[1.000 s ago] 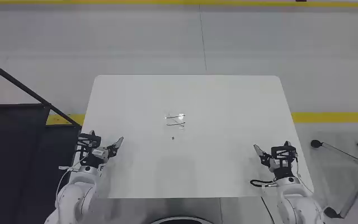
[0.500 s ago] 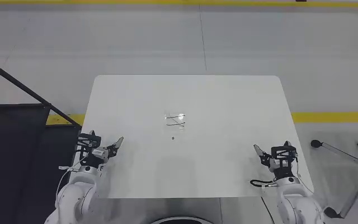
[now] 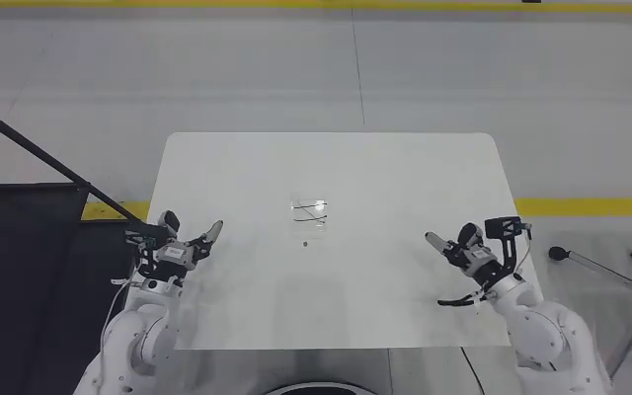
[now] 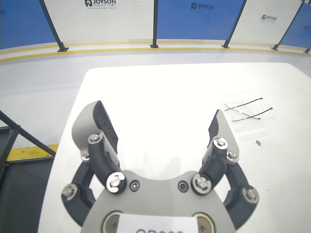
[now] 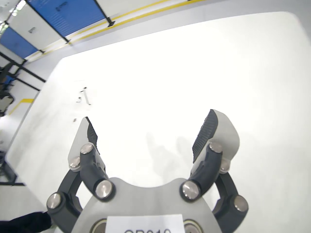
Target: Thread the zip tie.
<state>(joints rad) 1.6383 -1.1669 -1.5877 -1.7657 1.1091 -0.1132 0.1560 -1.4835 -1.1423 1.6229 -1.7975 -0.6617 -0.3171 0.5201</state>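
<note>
Within the last second both arms have been moved off their spots at the near corners of the bench point(image 3: 395, 168). The left tool point(image 3: 192, 225) has been carried a little forward and inward along the near left edge. The right tool point(image 3: 449, 236) has been swung round, so that it is now aimed across the bench toward the middle rather than straight ahead. The fingers of both tools are spread wide and nothing is gripped in either; in each wrist view bare bench is seen between the ribbed pads point(image 4: 106, 124). The zip ties point(image 3: 311, 209) have not been disturbed. A few thin black strands are laid crossing one another near the middle of the bench, on what looks like a clear sheet point(image 4: 255, 124), with a small dark speck point(image 3: 305, 243) just nearer the robot. They are well apart from both tools. The shift is judged to be the start of the reach, so the task is taken to be at its opening: no tie has been picked up and nothing has been threaded. A careful pinch will probably be called for next, since the strands are thin, flat against the surface and overlapped. More than one could be taken up at once, or a tie could be slid away under the pads.
</note>
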